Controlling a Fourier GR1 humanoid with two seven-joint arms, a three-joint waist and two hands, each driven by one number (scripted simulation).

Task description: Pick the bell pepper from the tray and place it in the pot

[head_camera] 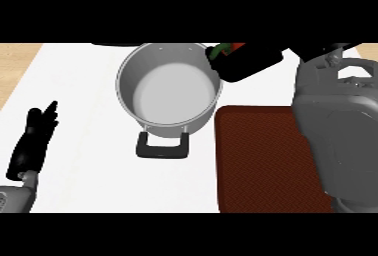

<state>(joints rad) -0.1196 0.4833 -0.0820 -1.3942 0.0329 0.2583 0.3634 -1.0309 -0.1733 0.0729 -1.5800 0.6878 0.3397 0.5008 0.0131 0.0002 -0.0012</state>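
The right hand (247,61), fingers curled around the bell pepper (224,50), holds it at the far rim of the steel pot (129,95) on the white counter (81,150). The grey forearm crosses over the dark red tray (258,165). The left hand (33,137) rests open at the left edge.

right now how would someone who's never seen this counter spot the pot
On the white counter, look left of the dark red tray. The pot is the round grey metal vessel there, with a black handle on its near side. The right hand, shut on the bell pepper, hangs at its far right rim.
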